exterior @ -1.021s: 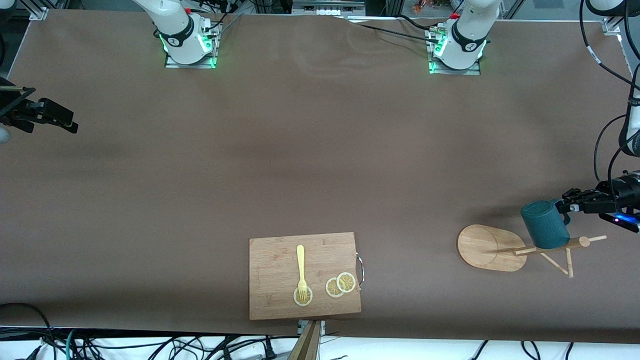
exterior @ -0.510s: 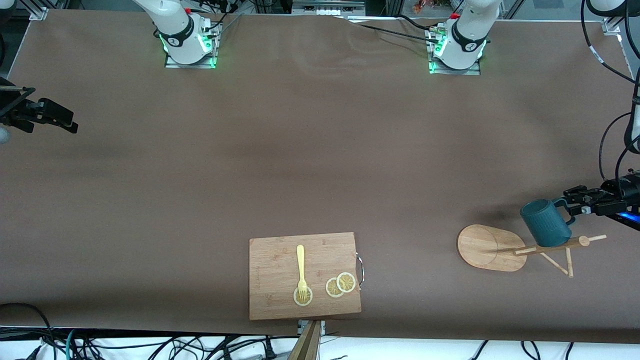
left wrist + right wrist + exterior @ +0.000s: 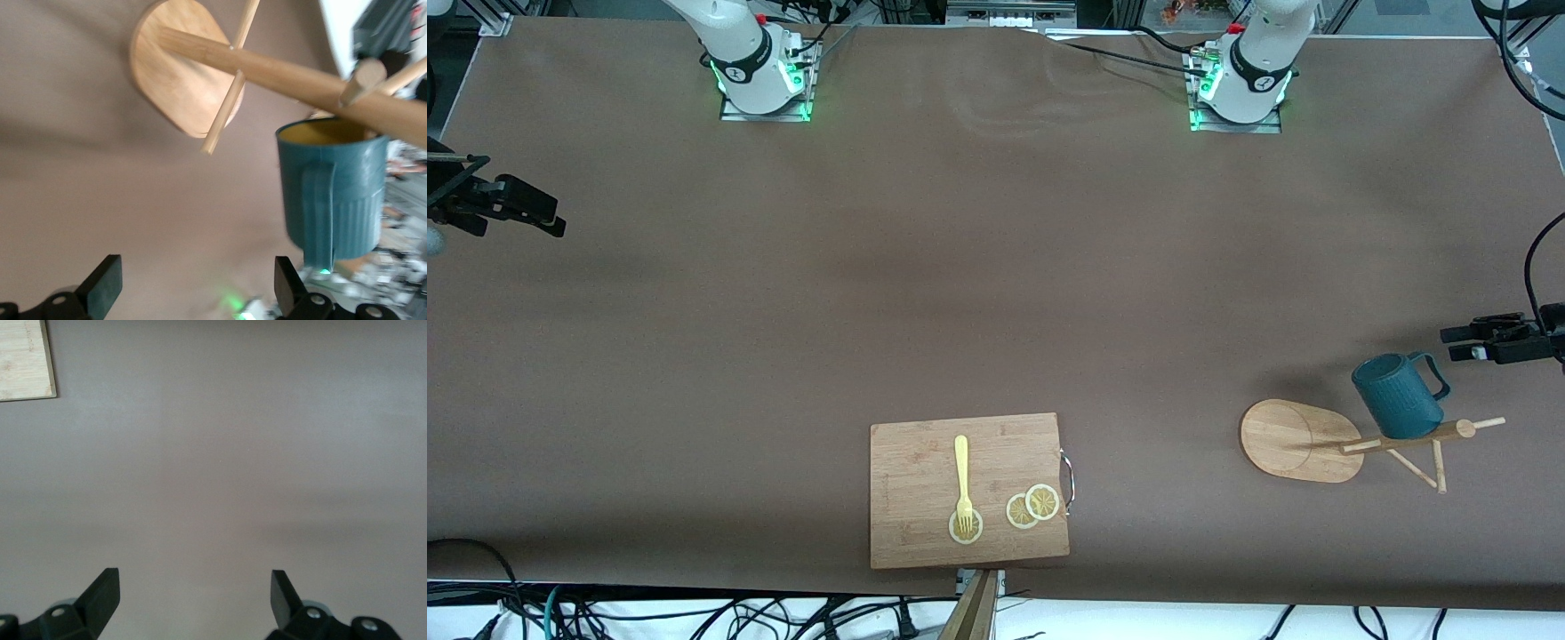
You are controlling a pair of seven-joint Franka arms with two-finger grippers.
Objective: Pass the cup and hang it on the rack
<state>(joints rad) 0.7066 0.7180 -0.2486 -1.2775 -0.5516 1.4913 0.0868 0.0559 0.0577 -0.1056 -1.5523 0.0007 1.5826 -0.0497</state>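
On the rack [image 3: 1303, 440], toward the left arm's end of the counter [image 3: 996, 267], the cup [image 3: 1396, 397] was hung with its mouth over a peg. Clear of it, the left gripper [image 3: 1467, 341] was spread. The right gripper [image 3: 547, 220], spread, was held waiting.

My left fingers [image 3: 107, 283] are standing spread with bare desk [image 3: 996, 293] between them; the cup [image 3: 1398, 398] hanging on the rack [image 3: 1303, 440] and its jutting pegs are blocking the way ahead.
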